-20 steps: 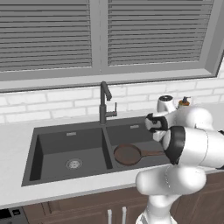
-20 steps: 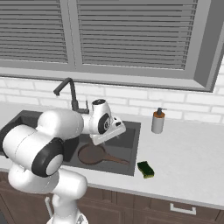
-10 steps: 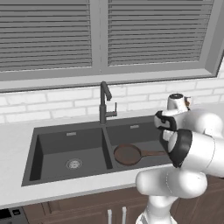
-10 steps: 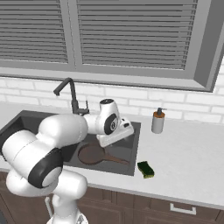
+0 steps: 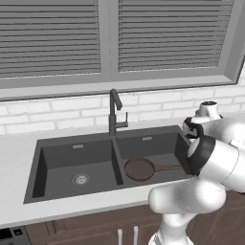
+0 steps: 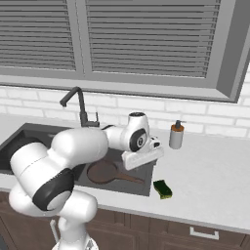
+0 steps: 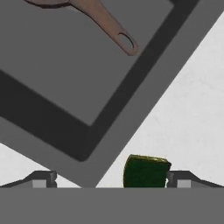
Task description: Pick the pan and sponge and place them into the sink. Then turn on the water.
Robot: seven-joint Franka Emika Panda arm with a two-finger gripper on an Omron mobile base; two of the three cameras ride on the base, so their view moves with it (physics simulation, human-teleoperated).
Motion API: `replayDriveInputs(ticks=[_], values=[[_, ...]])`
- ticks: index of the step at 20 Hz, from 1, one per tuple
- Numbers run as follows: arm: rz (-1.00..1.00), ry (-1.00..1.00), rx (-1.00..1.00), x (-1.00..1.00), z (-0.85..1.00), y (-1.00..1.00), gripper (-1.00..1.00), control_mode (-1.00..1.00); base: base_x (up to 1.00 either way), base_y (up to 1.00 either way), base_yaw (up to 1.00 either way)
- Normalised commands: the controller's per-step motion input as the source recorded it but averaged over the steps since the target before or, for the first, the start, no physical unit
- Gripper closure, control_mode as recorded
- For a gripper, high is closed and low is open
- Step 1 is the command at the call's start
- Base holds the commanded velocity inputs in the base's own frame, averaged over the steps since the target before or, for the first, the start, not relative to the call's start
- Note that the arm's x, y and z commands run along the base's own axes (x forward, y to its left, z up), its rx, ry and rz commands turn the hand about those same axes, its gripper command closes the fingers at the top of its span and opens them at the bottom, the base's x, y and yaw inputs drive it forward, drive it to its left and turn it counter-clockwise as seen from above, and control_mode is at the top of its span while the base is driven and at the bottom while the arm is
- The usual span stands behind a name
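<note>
Reddish-brown pan (image 5: 139,169), green sponge (image 6: 162,188)

So the pan (image 5: 139,169) sits in the right basin of the sink (image 5: 72,143), handle pointing right. The faucet (image 5: 114,112) stands at the far edge, right behind the divider between the basins. The sponge (image 6: 162,188) lies on the counter (image 6: 210,171) just off the sink's near right corner. The soap bottle (image 6: 176,135) is farther back on that counter, near the wall.

No readable text or labels.
</note>
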Motion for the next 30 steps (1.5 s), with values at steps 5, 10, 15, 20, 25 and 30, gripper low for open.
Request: replayDriveInputs(ticks=[5,10,15,20,25,30], values=[[0.0,0.05,0.08,-0.24,-0.01,-0.45,-1.0,-1.0,0.0,0.0,0.0],[0.0,0.0,0.05,-0.27,-0.07,-0.31,-1.0,-1.0,0.0,0.0,0.0],[0.0,0.0,0.01,-0.15,-0.2,-0.16,-1.0,-1.0,0.0,0.0,0.0],[0.0,0.0,0.02,-0.03,-0.36,-0.01,-1.0,-1.0,0.0,0.0,0.0],[0.0,0.0,0.07,0.0,-0.2,-0.08,-1.0,-1.0,0.0,0.0,0.0],[0.0,0.0,0.06,0.0,-0.23,-0.11,-1.0,-1.0,0.0,0.0,0.0]])
